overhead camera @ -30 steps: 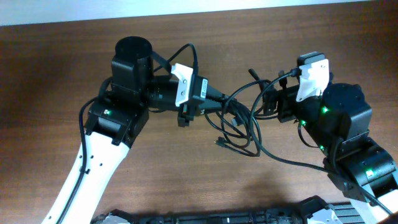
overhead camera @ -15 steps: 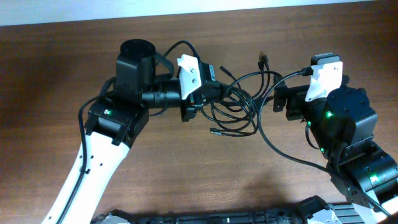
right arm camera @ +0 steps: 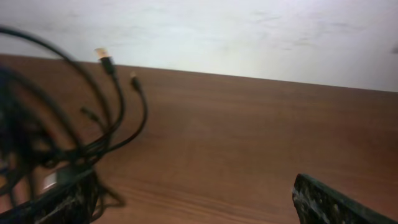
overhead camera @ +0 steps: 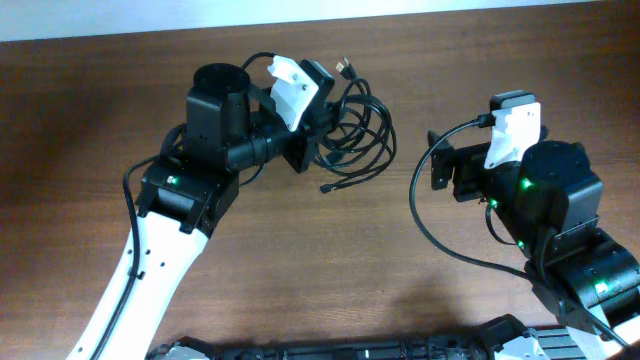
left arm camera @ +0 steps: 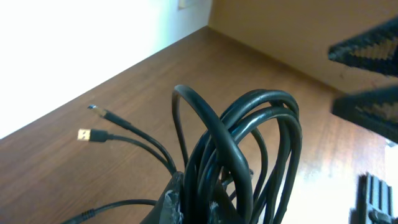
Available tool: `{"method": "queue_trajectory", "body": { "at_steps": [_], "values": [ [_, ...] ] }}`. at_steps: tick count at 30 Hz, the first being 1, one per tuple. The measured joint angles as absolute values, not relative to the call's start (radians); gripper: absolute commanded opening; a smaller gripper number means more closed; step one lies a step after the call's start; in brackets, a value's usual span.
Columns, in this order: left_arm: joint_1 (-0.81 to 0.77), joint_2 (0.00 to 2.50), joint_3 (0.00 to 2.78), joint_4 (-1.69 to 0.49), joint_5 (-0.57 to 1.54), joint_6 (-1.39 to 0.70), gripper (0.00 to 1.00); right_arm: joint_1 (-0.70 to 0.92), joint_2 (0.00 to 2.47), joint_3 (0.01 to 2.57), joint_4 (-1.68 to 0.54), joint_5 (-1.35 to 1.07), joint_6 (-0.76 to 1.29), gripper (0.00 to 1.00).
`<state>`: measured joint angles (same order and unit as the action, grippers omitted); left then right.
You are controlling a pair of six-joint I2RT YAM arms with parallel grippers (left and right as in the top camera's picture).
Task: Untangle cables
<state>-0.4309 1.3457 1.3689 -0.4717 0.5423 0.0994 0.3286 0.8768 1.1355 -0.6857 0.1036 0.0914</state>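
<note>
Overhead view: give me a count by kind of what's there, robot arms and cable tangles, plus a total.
Robot arms: 2, the left arm and the right arm
Cable tangles: 1, a black cable tangle at the left arm's tip
Total: 3

Overhead straight down; wrist views slantwise across the table (common ground: cables [left arm camera: 211, 158]).
</note>
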Motion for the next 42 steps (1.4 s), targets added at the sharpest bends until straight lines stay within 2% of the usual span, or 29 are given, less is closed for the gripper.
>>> {"method": "queue_trajectory", "body": {
  "at_steps": [15,32,33,34,36,37,42],
  "values": [
    [-0.446,1.346,1.369,-0.41,0.527,-0.027,0.0,0.329,0.877,1.135,-0.68,-0.167,0.052,0.99],
    [-0.563,1.346,1.369,-0.385,0.567,0.01,0.0,0.329,0.877,1.135,-0.65,-0.29,0.049,0.99],
    [-0.567,1.346,1.369,-0.385,0.585,0.028,0.0,0.329,0.877,1.135,-0.65,-0.29,0.048,0.97],
    [-0.57,1.346,1.369,-0.385,0.605,0.048,0.0,0.329,0.877,1.135,-0.65,-0.29,0.047,0.9],
    [-0.572,1.346,1.369,-0.384,0.667,0.099,0.0,0.329,0.877,1.135,-0.65,-0.291,0.036,0.7],
    [-0.574,1.346,1.369,-0.384,0.682,0.11,0.0,0.329,0.877,1.135,-0.65,-0.292,0.041,0.65],
    [-0.574,1.346,1.369,-0.316,0.823,0.178,0.0,0.329,0.877,1.135,-0.651,-0.297,0.037,0.63]
  ]
}}
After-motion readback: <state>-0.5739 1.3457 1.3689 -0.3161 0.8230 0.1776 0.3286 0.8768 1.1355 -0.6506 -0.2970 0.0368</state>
